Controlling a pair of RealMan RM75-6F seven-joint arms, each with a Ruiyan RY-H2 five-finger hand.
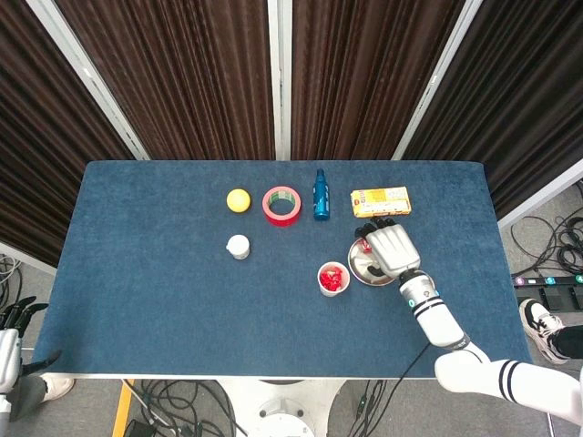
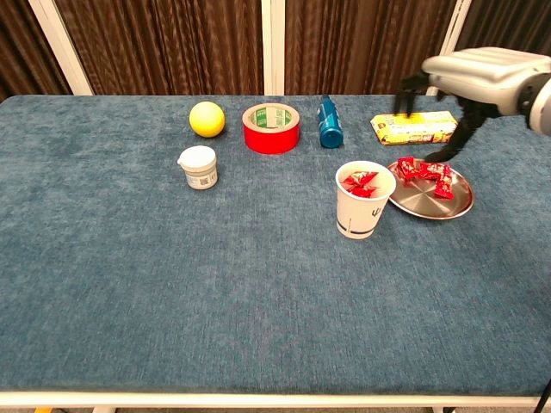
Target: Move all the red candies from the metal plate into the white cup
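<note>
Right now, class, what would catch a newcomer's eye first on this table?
Probably the right hand, raised with fingers apart above the metal plate near the table's right edge. Red candies lie on that plate, and more fill the white cup touching its left rim. Behind stand a red tape roll and a yellow ball.
</note>
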